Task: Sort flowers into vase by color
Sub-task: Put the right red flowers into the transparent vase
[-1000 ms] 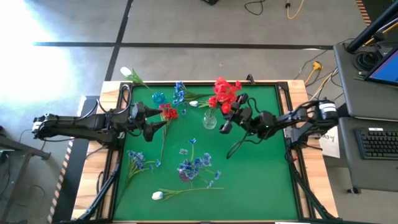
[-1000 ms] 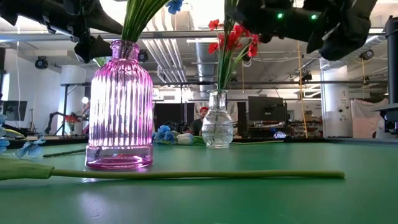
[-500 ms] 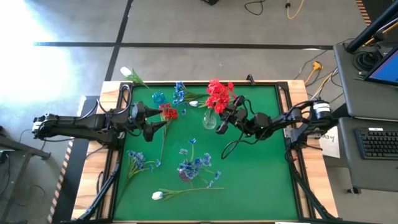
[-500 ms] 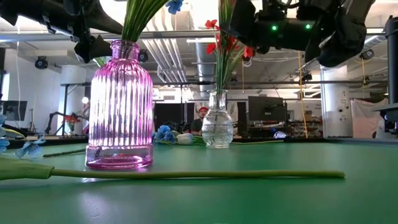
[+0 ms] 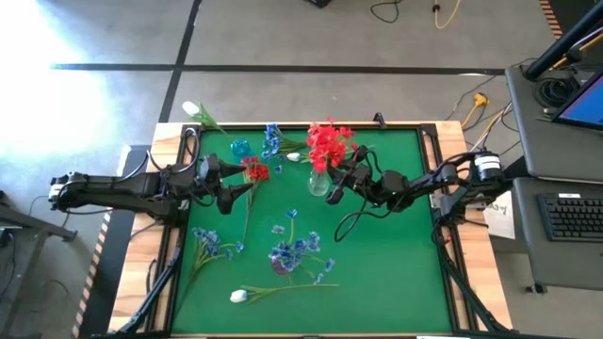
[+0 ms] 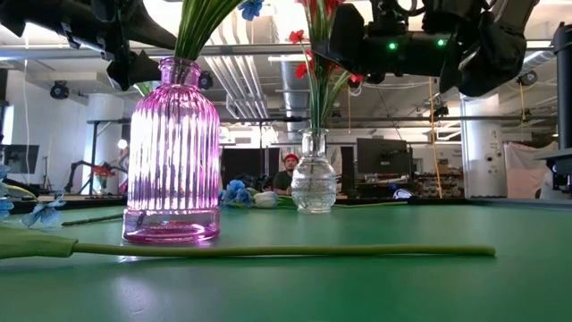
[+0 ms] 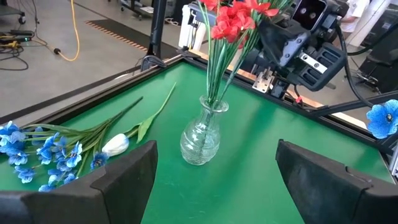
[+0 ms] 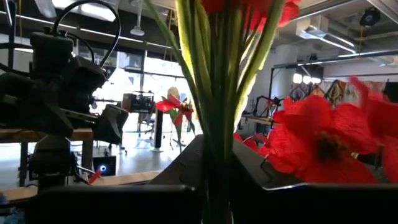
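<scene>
A bunch of red flowers (image 5: pixel 327 146) stands in the clear glass vase (image 5: pixel 318 185), which is also in the low view (image 6: pixel 313 184). My right gripper (image 5: pixel 341 179) is shut on their stems, above the vase's mouth. My left gripper (image 5: pixel 229 193) hangs open and empty above the table's left side, facing the vase (image 7: pixel 200 135). A small bunch of red flowers (image 5: pixel 254 171) shows just beside its fingertips. The pink ribbed vase (image 6: pixel 172 152) holds blue flowers (image 5: pixel 300 250). My right gripper pinches the red flowers' green stems (image 8: pixel 214 177) between its two fingers, between the vase's mouth and the blooms. The fingers come about level from the table's right side and lie across the stems. The stems stand nearly upright, with their lower ends inside the clear vase (image 7: pixel 208 106).
Blue sprays lie at the left (image 5: pixel 212 243) and far side (image 5: pixel 271 139) of the green cloth. A white flower (image 5: pixel 238 295) lies along the near edge, its stem (image 6: pixel 268 251) crossing the low view. Another white bud (image 5: pixel 294 156) lies behind the clear vase, and one (image 5: pixel 195 112) lies beyond the table's far left corner.
My right gripper has moved down, closer to the clear vase, staying shut on the red stems. The bunch has tipped more upright, its blooms swinging left over the vase, while the stem ends have stayed in the vase.
</scene>
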`<move>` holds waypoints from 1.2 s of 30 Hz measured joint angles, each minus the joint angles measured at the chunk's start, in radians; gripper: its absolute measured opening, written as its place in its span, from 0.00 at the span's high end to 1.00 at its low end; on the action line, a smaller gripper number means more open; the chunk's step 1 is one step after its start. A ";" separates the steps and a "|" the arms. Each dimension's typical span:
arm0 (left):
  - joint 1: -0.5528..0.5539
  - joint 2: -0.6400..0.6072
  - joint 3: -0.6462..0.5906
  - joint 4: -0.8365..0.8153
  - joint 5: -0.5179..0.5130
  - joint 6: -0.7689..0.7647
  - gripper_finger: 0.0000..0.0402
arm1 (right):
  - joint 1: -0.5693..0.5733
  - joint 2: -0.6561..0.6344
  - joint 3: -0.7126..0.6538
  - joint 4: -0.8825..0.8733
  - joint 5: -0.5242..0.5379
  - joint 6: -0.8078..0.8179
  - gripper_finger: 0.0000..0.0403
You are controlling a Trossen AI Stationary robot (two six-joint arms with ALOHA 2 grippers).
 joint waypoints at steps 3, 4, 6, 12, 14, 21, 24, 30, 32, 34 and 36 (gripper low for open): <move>0.000 0.000 0.000 0.000 0.000 0.000 0.22 | 0.000 0.000 0.000 -0.003 0.017 -0.003 0.83; 0.000 0.000 0.000 0.000 0.000 0.000 0.22 | 0.000 0.000 0.000 -0.007 0.016 -0.006 0.81; 0.000 0.000 0.000 0.000 0.000 0.000 0.22 | 0.000 0.000 0.000 -0.014 0.017 -0.006 0.76; 0.000 0.000 0.000 0.000 0.000 0.000 0.22 | 0.000 -0.001 0.000 -0.053 0.017 -0.004 0.66; 0.000 0.000 0.000 0.000 0.000 0.000 0.22 | 0.000 -0.002 0.000 -0.069 0.017 0.000 0.64; 0.000 0.000 0.000 -0.001 0.000 0.000 0.22 | 0.000 -0.018 0.000 -0.135 0.018 0.011 0.55; 0.000 0.000 0.000 -0.001 0.000 0.000 0.22 | 0.000 -0.035 0.000 -0.188 0.018 0.013 0.51; 0.000 0.000 0.000 -0.002 0.000 -0.001 0.22 | 0.000 -0.113 -0.001 -0.351 0.018 0.071 0.43; 0.000 0.000 0.000 -0.002 0.000 -0.002 0.22 | 0.000 -0.153 -0.001 -0.431 0.018 0.104 0.40; 0.000 0.000 0.000 -0.003 0.000 -0.002 0.22 | 0.000 -0.199 -0.001 -0.527 0.016 0.147 0.38; 0.000 0.000 0.000 -0.006 0.000 -0.003 0.22 | 0.000 -0.246 -0.001 -0.627 0.016 0.191 0.35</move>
